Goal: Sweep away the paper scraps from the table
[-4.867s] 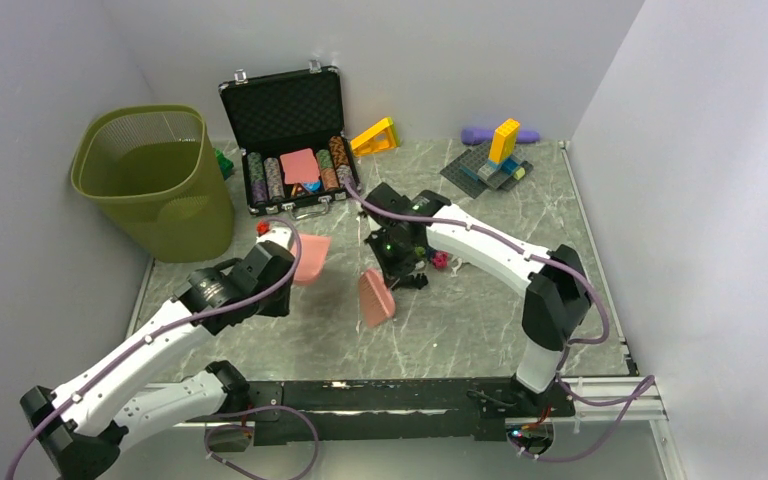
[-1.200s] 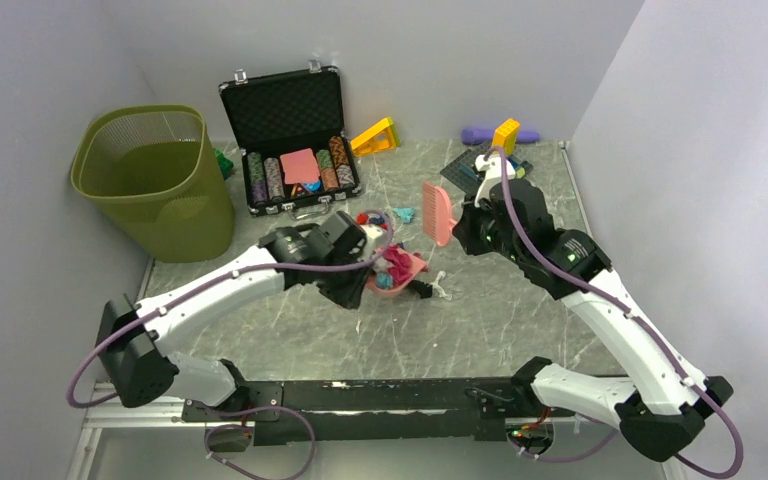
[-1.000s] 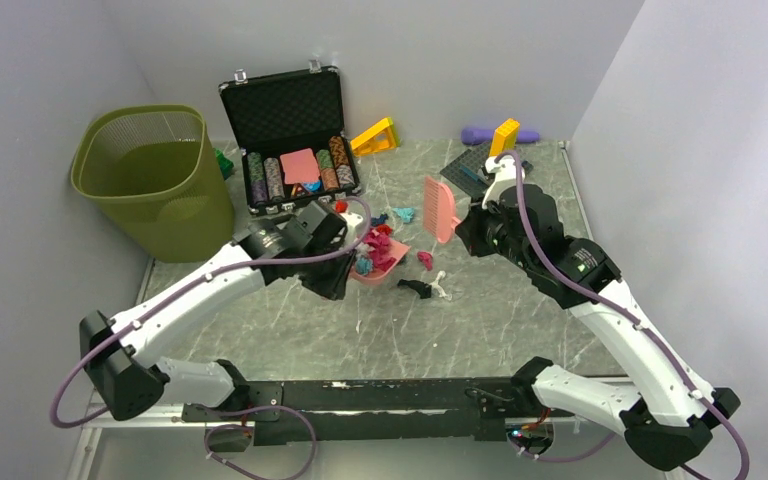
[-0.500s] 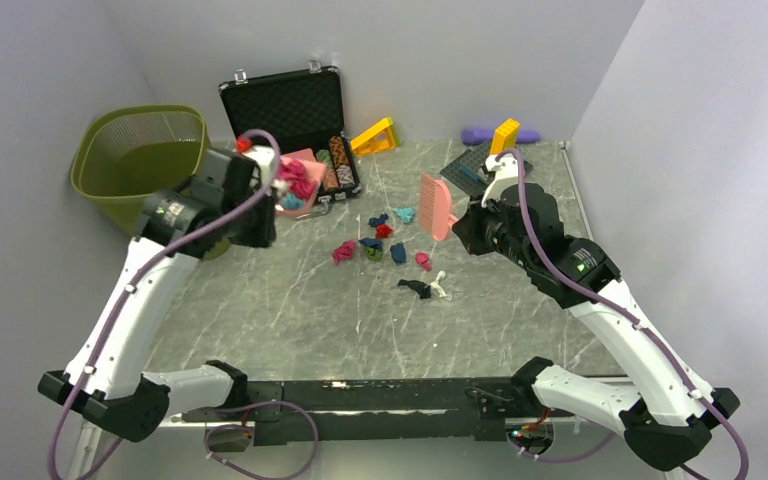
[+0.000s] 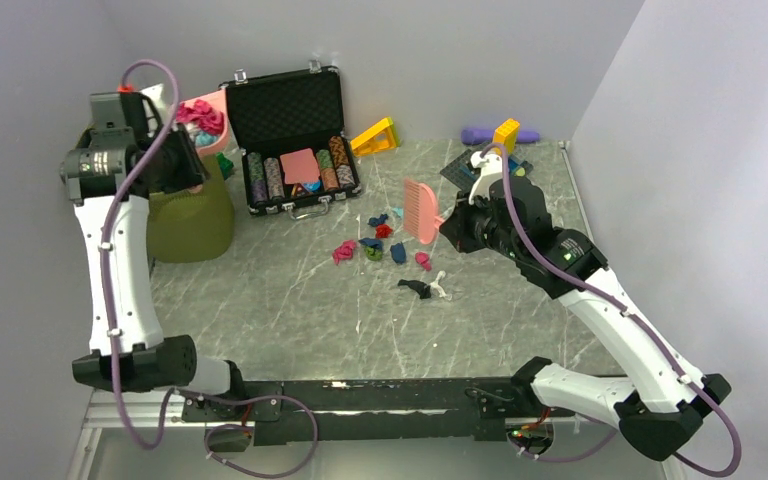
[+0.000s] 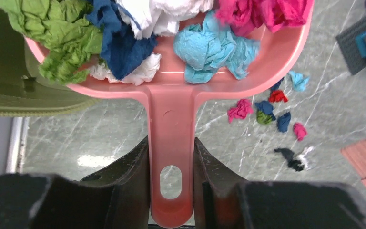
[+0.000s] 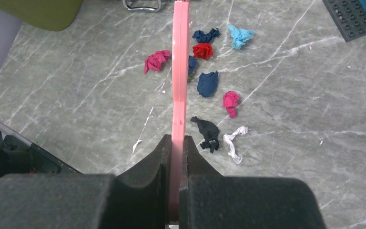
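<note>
A pink dustpan [image 5: 205,115] is lifted high above the olive bin [image 5: 188,215], and my left gripper [image 6: 171,148] is shut on its handle. Crumpled paper scraps [image 6: 209,45] in green, blue, white, teal and pink fill the dustpan [image 6: 171,95]. Several more paper scraps [image 5: 380,245] lie in a loose cluster on the marble table [image 5: 290,310], with a black and a white one [image 7: 219,136] nearest me. My right gripper [image 7: 177,143] is shut on a pink brush [image 7: 179,57], held on edge just above and right of that cluster [image 7: 205,83].
An open black case [image 5: 290,130] of poker chips stands at the back beside the bin. A yellow block [image 5: 375,135], a dark baseplate with blocks [image 5: 480,168] and a purple object [image 5: 480,133] lie at the back right. Walls close in on three sides.
My left arm has swung the loaded dustpan from the table up and left to above the bin. The right arm has shifted the brush up and slightly right. Several scraps stayed on the table.
</note>
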### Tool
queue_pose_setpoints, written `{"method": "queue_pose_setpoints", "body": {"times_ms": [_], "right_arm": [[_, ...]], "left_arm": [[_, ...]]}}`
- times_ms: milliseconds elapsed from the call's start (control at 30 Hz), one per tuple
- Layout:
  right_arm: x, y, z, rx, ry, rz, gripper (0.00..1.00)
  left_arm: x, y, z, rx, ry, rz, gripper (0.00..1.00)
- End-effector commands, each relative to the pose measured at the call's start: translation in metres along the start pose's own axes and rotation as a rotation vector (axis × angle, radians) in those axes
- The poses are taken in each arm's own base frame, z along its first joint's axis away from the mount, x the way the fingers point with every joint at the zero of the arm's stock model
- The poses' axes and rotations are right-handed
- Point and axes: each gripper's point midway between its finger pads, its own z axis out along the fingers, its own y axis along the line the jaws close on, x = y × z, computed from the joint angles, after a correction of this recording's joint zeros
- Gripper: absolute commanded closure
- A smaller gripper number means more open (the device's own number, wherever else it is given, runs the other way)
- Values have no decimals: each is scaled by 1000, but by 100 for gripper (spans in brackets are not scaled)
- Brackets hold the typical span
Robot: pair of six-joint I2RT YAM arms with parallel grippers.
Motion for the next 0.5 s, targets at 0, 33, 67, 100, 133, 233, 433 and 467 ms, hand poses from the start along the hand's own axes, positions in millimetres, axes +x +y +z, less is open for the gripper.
{"method": "queue_pose_setpoints", "body": {"times_ms": [0, 33, 67, 100, 133, 233, 433, 467], "right_arm": [[-33, 14, -7, -54, -99, 3, 100], [-33, 13, -6, -53, -96, 3, 100], [-32, 13, -4, -52, -93, 3, 100], [-31, 13, -2, -51, -89, 3, 100], [-30, 14, 0, -53, -85, 2, 100], [-27, 14, 5, -53, -72, 4, 100], [-25, 13, 15, -43, -53, 10, 100], [-24, 14, 16, -46, -50, 11, 100]], "left_arm": [[-22, 7, 13, 189, -40, -183, 100], [-24, 9, 16, 239, -37, -232, 100], [-27, 13, 20, 281, -38, -275, 100], [-30, 9, 23, 344, -32, -306, 100], [-34, 0, 23, 436, -29, -327, 100], [-44, -13, 21, 649, -29, -422, 100], [-61, -11, 10, 855, -115, -625, 100], [-62, -8, 10, 872, -125, -664, 100]]}}
